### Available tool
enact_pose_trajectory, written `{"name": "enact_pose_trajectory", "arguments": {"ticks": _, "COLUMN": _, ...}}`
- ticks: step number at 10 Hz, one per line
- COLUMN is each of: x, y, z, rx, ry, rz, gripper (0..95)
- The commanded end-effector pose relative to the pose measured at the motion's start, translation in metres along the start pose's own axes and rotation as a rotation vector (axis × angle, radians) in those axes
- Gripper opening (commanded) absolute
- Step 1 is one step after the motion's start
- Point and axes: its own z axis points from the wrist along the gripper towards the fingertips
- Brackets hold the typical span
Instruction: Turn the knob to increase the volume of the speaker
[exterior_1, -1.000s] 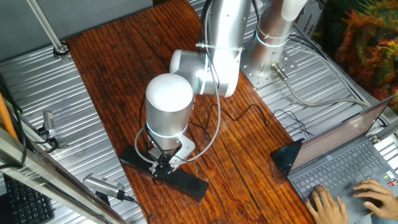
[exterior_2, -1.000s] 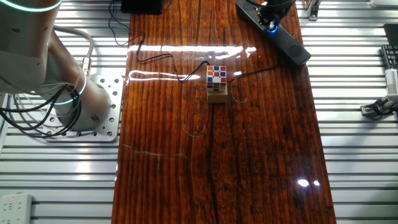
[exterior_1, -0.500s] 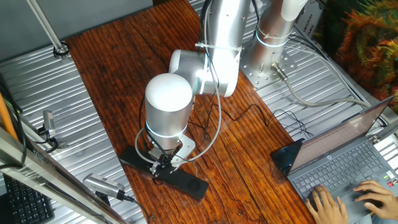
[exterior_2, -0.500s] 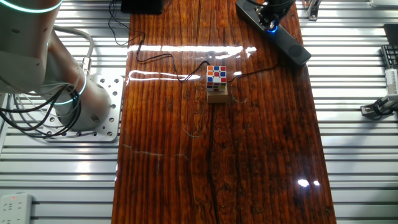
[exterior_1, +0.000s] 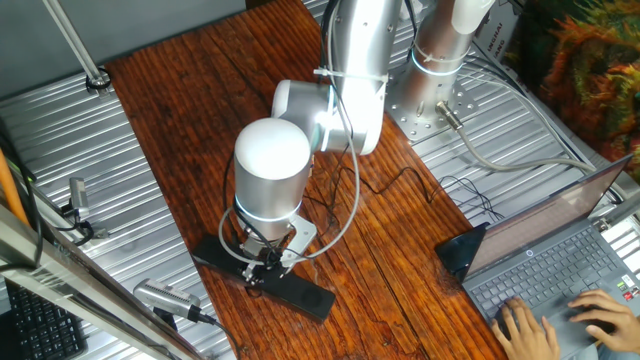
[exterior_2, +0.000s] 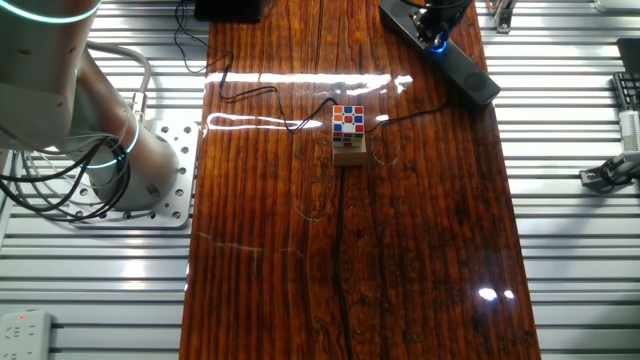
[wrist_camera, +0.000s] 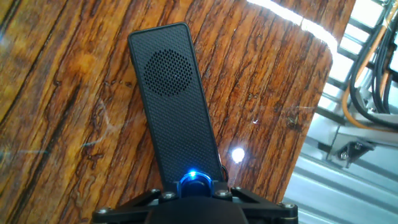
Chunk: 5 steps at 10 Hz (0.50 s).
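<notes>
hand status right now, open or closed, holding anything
Hand: closed on the knob at the middle of the speaker, fingers on either side of its blue ring.

Silver arm (exterior_1: 352, 40), white rounded joint caps, glowing cyan rings, black gripper (exterior_1: 264, 262)
</notes>
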Motion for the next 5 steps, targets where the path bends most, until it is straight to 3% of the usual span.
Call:
{"name": "enact_pose_trajectory", "arguments": {"ticks": 1, "x": -0.0001, "y": -0.0004, "z": 0.0003, "rx": -0.002, "ry": 0.002, "rz": -0.011, "gripper": 0.0}}
{"name": "enact_pose_trajectory", "arguments": {"ticks": 5, "x": -0.0002, "y": -0.0007, "z": 0.0005, "rx": -0.003, "ry": 0.006, "rz": -0.076, "gripper": 0.0}}
